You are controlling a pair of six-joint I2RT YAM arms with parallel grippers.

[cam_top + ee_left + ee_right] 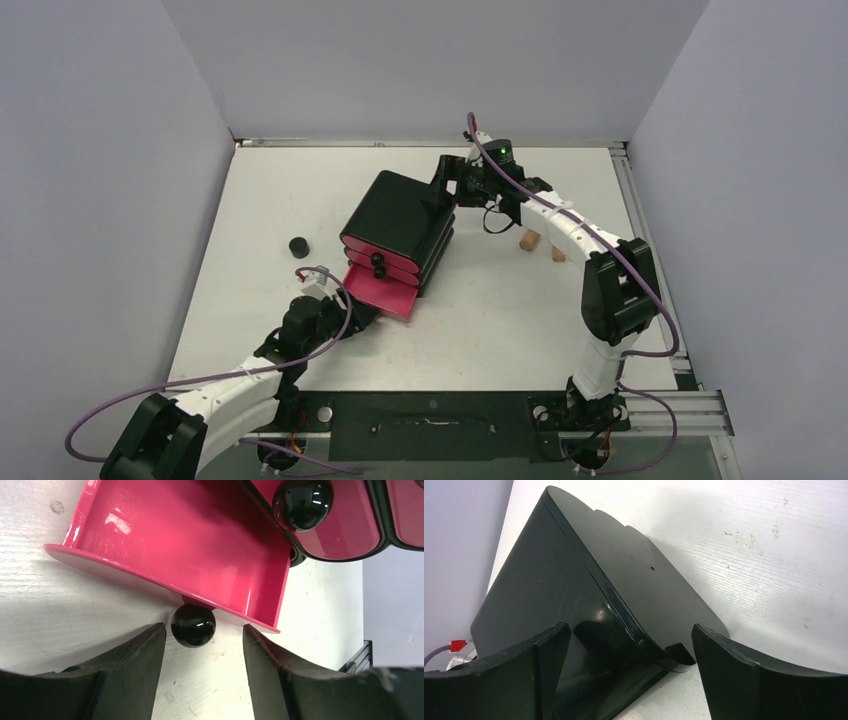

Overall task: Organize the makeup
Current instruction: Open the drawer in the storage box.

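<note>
Pink plastic drawer [190,555]: open, empty.
Small black round jar [298,246]: we see it unstowed.
Left fingers [125,670], right fingers [749,675]: released.

The cabinet [400,222] stands near the middle of the table [500,320], turned at an angle, with its lowest drawer [382,288] pulled out toward the near left. A round jar [298,246] sits on the table to the cabinet's left, well apart from it. Two tubes [530,240] sit to the cabinet's right, close together, beside the right arm. The left gripper [362,312] is just in front of the drawer, jaws spread with the drawer's knob [193,625] between them. The right gripper [447,188] is at the cabinet's far right corner, jaws spread to either side of its back edge.
</note>
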